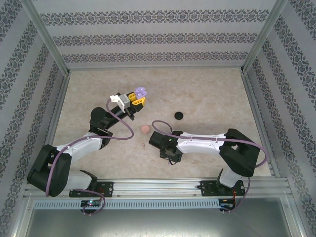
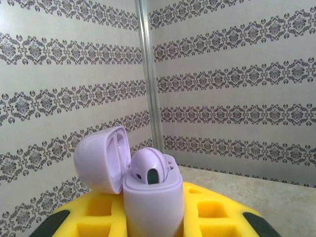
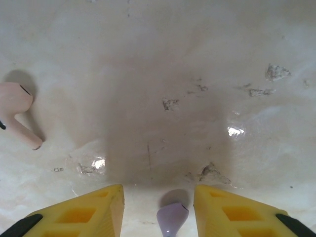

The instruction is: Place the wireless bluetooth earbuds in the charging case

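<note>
My left gripper (image 1: 138, 100) is raised over the table just left of its middle and shut on an open light purple charging case (image 2: 153, 202). Its lid (image 2: 101, 158) is hinged back, and one light purple earbud (image 2: 148, 168) sits in the case. My right gripper (image 3: 158, 190) points down at the table near the front middle, with its yellow fingers (image 3: 106, 202) apart. A loose light purple earbud (image 3: 173, 217) lies on the table between them, with a gap on each side. A pinkish-tan earbud (image 3: 17, 111) lies off to the left.
A round black case (image 1: 178, 115) and a round pinkish case (image 1: 145, 129) sit on the table between the arms. A tiny pinkish earbud (image 1: 143, 145) lies just left of the right gripper (image 1: 170, 156). Patterned walls with metal posts surround the table.
</note>
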`<state>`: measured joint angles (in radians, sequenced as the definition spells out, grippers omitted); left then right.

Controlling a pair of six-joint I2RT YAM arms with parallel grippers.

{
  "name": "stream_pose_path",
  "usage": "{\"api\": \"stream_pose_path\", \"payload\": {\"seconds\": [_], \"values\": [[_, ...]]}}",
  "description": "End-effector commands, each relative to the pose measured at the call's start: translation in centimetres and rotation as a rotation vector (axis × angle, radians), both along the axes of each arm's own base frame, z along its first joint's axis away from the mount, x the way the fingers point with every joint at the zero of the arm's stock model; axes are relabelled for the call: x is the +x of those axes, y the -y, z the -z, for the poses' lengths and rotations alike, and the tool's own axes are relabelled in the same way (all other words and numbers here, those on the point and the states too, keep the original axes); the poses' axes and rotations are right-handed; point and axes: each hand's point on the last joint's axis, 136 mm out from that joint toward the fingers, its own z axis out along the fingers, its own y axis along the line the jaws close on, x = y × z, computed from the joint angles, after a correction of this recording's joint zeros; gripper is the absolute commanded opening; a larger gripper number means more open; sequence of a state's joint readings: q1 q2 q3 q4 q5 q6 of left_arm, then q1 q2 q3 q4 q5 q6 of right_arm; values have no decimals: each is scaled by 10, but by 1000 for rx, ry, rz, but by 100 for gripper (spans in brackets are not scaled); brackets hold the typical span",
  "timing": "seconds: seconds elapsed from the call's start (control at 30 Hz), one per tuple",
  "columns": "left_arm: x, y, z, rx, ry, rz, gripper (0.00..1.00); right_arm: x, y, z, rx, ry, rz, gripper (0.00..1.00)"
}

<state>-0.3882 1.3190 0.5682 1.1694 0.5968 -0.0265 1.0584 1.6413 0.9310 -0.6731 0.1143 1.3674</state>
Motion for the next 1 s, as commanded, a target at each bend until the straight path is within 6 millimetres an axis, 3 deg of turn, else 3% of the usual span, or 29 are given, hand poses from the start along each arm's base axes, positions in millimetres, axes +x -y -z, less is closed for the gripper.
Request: {"api": "stream_pose_path", "payload": {"seconds": [0.0,0.97], "values": [[-7,-9,-21,-36,81,-12,0,-10,6,9,-24,-26,20,41],[-5,-7,-18,-41,66,-7,0,-22,-4,19,-18,-60,-9,31]]}}
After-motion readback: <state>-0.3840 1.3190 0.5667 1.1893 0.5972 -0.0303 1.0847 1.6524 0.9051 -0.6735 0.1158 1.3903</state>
